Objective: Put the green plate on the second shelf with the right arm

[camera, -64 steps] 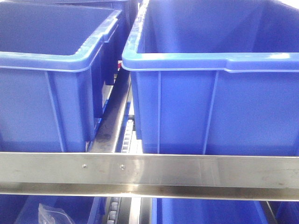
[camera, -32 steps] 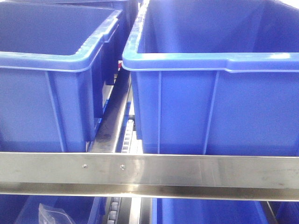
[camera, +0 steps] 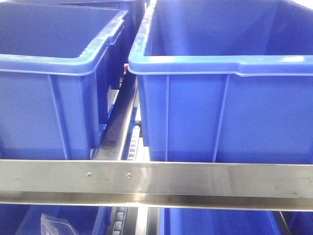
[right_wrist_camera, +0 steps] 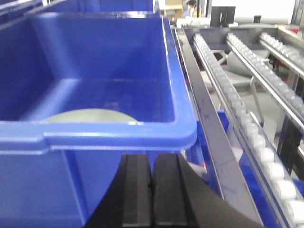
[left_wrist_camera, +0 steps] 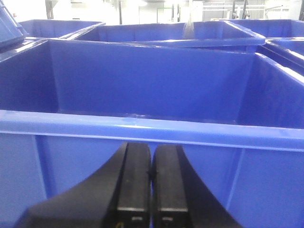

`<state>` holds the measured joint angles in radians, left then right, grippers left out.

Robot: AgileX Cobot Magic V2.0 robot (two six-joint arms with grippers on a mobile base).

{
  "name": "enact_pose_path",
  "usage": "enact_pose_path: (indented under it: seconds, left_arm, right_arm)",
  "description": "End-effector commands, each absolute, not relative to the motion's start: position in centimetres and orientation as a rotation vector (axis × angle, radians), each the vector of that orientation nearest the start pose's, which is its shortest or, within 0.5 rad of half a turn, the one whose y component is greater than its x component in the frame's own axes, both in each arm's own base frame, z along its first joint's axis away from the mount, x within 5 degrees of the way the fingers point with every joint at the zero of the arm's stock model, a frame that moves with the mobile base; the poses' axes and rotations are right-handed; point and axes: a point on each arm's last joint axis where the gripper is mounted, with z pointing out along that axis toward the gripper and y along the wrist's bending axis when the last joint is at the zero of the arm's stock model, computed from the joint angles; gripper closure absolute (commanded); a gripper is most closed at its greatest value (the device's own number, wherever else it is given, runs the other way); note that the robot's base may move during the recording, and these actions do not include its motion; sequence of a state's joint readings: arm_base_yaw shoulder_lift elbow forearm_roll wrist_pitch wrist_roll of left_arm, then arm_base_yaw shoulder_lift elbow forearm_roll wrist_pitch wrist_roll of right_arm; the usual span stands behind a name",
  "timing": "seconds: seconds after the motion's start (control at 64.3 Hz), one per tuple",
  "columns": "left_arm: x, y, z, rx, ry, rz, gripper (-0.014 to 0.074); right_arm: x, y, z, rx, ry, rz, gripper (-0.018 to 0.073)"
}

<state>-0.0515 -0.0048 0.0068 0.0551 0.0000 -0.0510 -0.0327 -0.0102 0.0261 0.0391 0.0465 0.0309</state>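
Observation:
The green plate [right_wrist_camera: 90, 115] lies on the floor of a blue bin [right_wrist_camera: 118, 133]; only its far edge shows above the bin's near rim in the right wrist view. My right gripper [right_wrist_camera: 152, 164] is shut and empty, just outside and below that rim, near the bin's right corner. My left gripper [left_wrist_camera: 152, 154] is shut and empty, in front of the near wall of another blue bin [left_wrist_camera: 142, 128], below its rim. The plate and both grippers do not show in the front view.
Two big blue bins [camera: 58, 63] [camera: 220, 66] stand side by side on a rack behind a steel rail [camera: 156, 183]. Roller tracks [right_wrist_camera: 247, 95] and a steel divider [right_wrist_camera: 199, 104] run to the right of the plate's bin. More blue bins [left_wrist_camera: 166, 33] stand behind.

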Motion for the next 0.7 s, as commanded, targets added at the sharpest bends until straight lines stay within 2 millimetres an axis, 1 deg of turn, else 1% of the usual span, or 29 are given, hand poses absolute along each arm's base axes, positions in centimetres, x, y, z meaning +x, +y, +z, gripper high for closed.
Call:
enact_pose_path:
  seconds: [0.0,0.544,0.684]
  left_arm:
    - [5.59,-0.35,20.52,0.039,1.43,-0.054,0.0466]
    - [5.59,-0.35,20.52,0.039,1.43,-0.054,0.0466]
    - [5.59,-0.35,20.52,0.039,1.43,-0.054,0.0466]
  right_arm:
    - [5.4,-0.21,21.24,0.071,1.452,0.017,0.0508]
    - [5.38,-0.2,21.36,0.07,1.439,0.019,0.0508]
    - [5.33,-0.21,21.68,0.069,1.404,0.018,0.0508]
